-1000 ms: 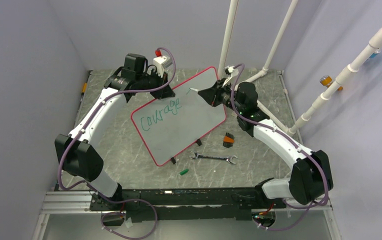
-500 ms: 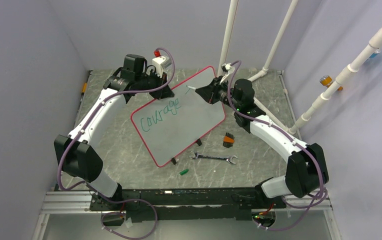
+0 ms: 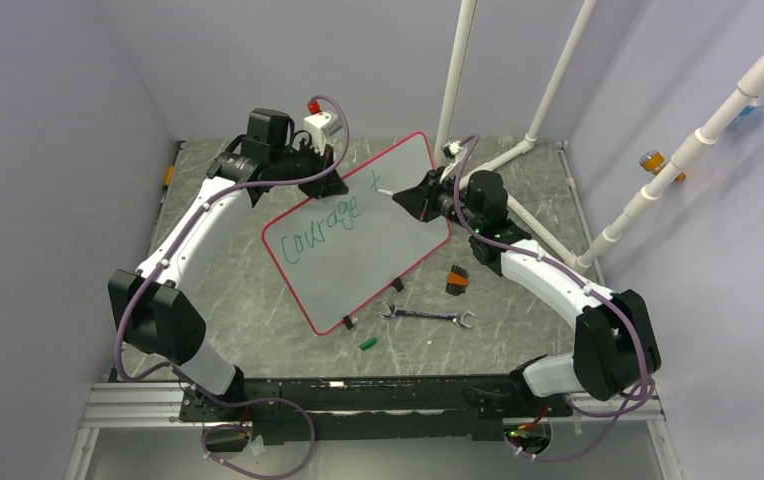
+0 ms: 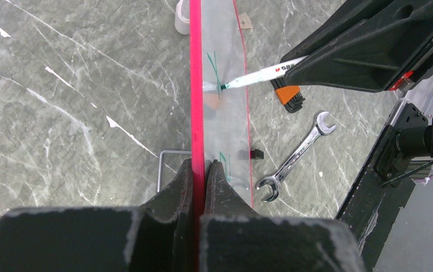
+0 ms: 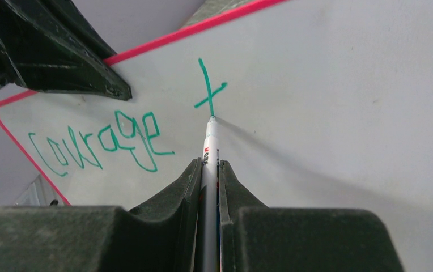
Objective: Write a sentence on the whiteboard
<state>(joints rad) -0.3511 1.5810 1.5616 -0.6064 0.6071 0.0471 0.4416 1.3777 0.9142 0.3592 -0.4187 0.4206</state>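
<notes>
While the grey marbled surface carries everything, the whiteboard sits askew across its middle, one corner reaching toward the far edge. The left hand is clamped shut on the board's red rim along its far-left side. The right hand comes in from the far-right side, closed around a white marker whose tip touches the board at the foot of a green "t". The sentence reads "Courage t", slanting up toward the far edge. A wrench lies off the board's near-right side, an orange-and-black tool near it, and a small green cap toward the near edge.
</notes>
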